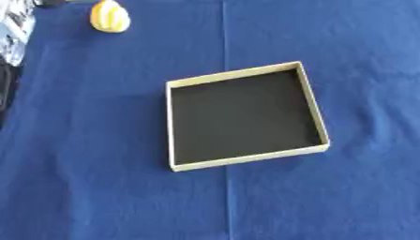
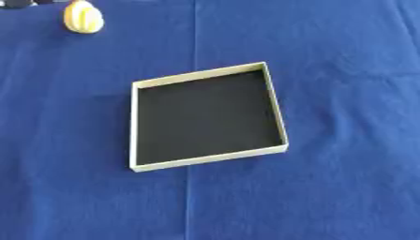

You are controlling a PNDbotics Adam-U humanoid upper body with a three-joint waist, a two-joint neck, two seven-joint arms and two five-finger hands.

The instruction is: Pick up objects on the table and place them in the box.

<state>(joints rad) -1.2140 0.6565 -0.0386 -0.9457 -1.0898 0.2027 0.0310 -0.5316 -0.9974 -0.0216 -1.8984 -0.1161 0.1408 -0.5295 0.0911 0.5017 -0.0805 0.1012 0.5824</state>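
Your shallow rectangular box point(image 1: 174, 126), pale rim, matte black floor, sits mid-table on creased blue cloth point(image 1: 82, 140). Ribbed yellow rounded object point(image 1: 109, 18) far left, well apart. Whether either hand shows cannot be told, nor can their state.

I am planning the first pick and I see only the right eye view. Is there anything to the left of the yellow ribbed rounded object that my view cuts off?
Observer: Yes. The left eye view shows a white and grey cluttered thing at the far left edge, left of the yellow ribbed rounded object.
Operator: Does it lie on the cloth?
Observer: It seems to lie past the left border of the blue cloth. Below it a dark strip shows at that edge.
Operator: Is any robot hand there?
Observer: That cannot be told. Too little of the white and grey thing in the left eye view shows to say what it is.
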